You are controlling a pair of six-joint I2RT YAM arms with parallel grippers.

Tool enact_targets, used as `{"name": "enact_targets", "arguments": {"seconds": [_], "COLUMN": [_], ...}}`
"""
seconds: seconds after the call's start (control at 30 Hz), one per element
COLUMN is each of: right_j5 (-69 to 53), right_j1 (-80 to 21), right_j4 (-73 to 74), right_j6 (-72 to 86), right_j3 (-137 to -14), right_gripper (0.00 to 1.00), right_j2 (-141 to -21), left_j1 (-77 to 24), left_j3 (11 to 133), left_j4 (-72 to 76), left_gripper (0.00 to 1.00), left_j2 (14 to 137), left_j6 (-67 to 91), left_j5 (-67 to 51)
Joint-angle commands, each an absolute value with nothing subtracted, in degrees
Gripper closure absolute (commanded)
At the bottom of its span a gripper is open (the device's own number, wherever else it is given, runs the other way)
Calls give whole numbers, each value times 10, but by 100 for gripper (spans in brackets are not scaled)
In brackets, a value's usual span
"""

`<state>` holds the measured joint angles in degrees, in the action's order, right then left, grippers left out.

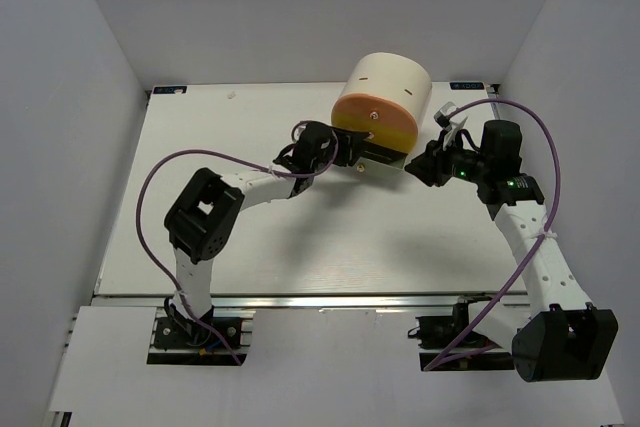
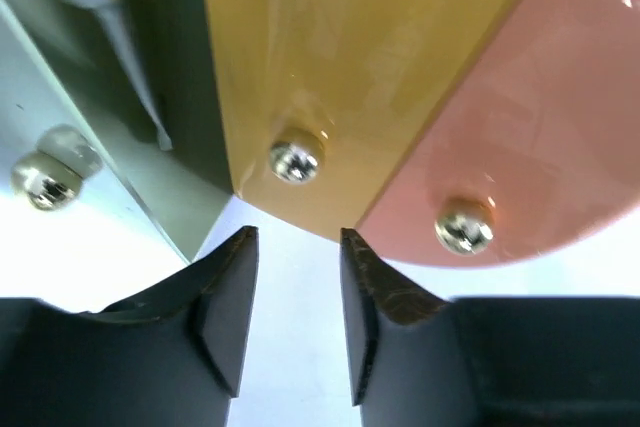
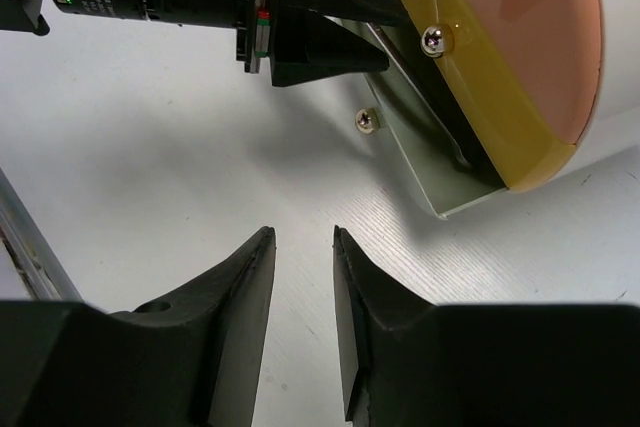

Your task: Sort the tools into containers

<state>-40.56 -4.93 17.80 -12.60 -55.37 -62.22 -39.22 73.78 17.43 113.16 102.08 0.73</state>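
Only the left wrist view shows a silver tool shaft [image 2: 135,67] inside the pulled-out grey drawer [image 2: 110,202]. It lies up and left of the left gripper [image 2: 298,317], which is released and empty below the yellow drawer's knob [image 2: 295,160]. The right gripper [image 3: 303,317] is released and empty, near the cabinet [image 1: 390,82].

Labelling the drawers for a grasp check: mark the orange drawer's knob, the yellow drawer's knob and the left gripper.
orange drawer knob [image 2: 464,228]: left wrist view, on its round metal head.
yellow drawer knob [image 2: 295,161]: left wrist view, on its round metal head.
left gripper [image 2: 297,238]: left wrist view, midway between its two fingertips.
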Motion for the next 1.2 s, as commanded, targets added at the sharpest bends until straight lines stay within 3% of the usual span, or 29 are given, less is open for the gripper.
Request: {"name": "enact_targets", "arguments": {"seconds": [0.0,0.13,0.27,0.33,0.37,0.47,0.6,0.8,0.97,1.17], "right_j5": [-418,-469,-525,-521,-517,-511,-476,-353,-251,-244], "right_j1": [-47,-47,-47,-47,-47,-54,-102,-193,-250,-263], "right_j4": [159,180,211,217,217,239,282,211,149,91], "right_j6": [-127,-181,-292,-314,-321,-374,-444,-394,-374,-343], "right_j3": [-552,-555,-558,-562,-565,-583,-608,-597,-597,-648], "right_gripper": [64,57,54,54,55,59,68,80,81,78], "right_j2": [-611,-613,-625,-635,-640,-662,-710,-748,-796,-856], "left_j1": [-395,-375,-335,-311,-303,-287,-287,-285,-283,-282], "left_j3": [722,630,533,497,494,505,490,436,410,382], "left_j4": [207,309,297,259,236,115,24,4,-20,-44], "left_gripper": [53,100,100,95,85,70,67,66,57,48], "left_j2": [1072,1029,922,877,860,805,757,701,663,627], "left_j6": [1022,1005,926,888,841,748,701,700,700,701], "left_j5": [1,-22,-41,-38,-36,-24,12,37,40,49]}}
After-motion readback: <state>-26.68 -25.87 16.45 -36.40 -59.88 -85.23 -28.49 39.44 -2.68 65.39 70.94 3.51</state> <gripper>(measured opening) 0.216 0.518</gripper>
